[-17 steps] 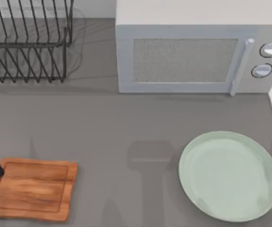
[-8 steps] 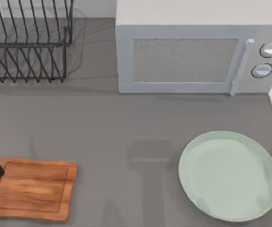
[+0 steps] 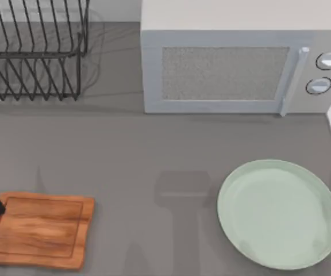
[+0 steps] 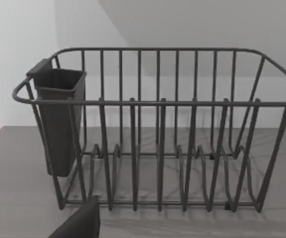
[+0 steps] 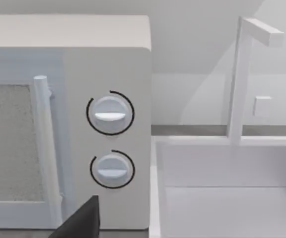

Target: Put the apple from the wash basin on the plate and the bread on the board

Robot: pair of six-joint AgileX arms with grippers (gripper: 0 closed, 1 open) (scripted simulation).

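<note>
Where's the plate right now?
In the top view the plate lies bare at the table's front right, below the microwave and far right of the board.

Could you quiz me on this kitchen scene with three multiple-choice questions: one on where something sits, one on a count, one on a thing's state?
1. Where is the board on the table in the top view?
A. near left
B. far right
C. centre

2. How many round knobs does the microwave have?
A. one
B. two
C. four

3. What state is the plate in?
A. holding an apple
B. bare
C. flipped over

Answers:
1 A: the wooden board lies by the left near edge, across from the pale green plate at the right.
2 B: the right wrist view shows the two knobs stacked beside the door handle.
3 B: its glossy face shows nothing lying on it.
</note>
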